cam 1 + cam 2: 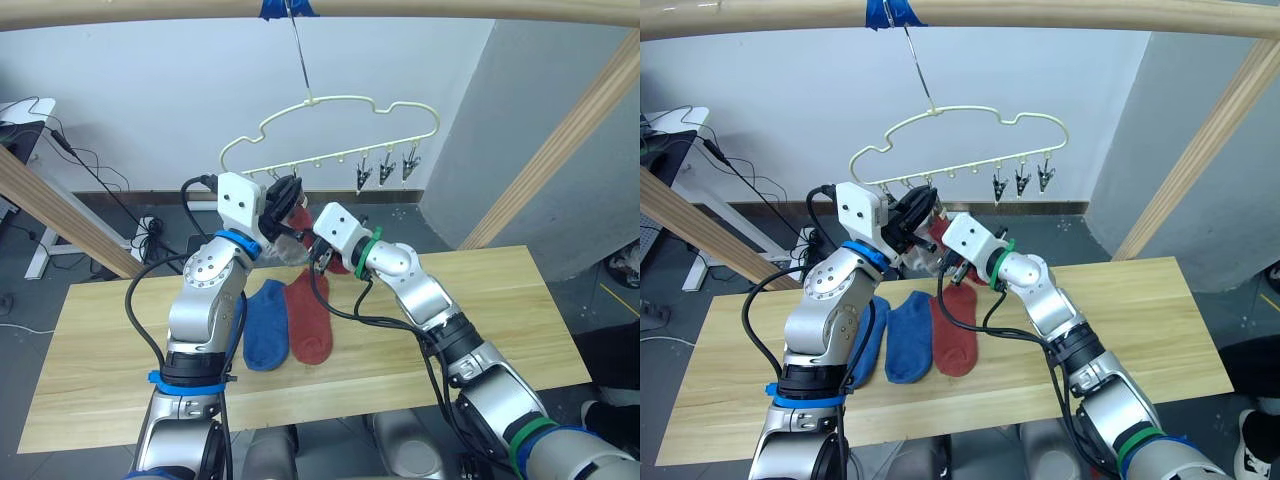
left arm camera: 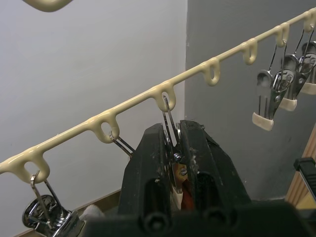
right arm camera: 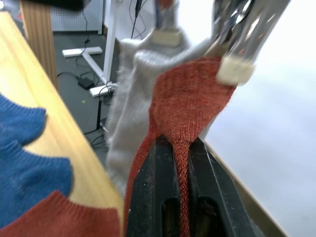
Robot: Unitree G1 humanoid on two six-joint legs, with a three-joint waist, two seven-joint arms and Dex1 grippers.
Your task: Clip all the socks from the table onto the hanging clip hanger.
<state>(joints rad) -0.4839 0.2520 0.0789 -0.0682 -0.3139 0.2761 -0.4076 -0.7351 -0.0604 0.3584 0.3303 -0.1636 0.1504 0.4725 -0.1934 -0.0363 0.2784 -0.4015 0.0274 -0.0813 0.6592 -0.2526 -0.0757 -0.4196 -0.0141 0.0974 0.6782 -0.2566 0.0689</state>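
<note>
Sock fabric, the rust-red sock [image 3: 190, 96], hung directly above the right gripper [image 3: 181, 163], whose fingers pinched it, its top edge at a metal clip [image 2: 170, 148] on the clip hanger [image 1: 330, 110]; the left gripper [image 2: 173, 163] clenched that clip from the side.

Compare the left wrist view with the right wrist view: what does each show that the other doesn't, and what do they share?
Left wrist view: the hanger bar with its loops, three free clips hanging at its far end, and the left gripper squeezing a clip open.

Right wrist view: the right gripper shut on a rust-red sock, grey socks hanging behind it, and two blue socks and another red one lying on the table.

Both: metal clips and a bit of the red sock at the clip.
</note>
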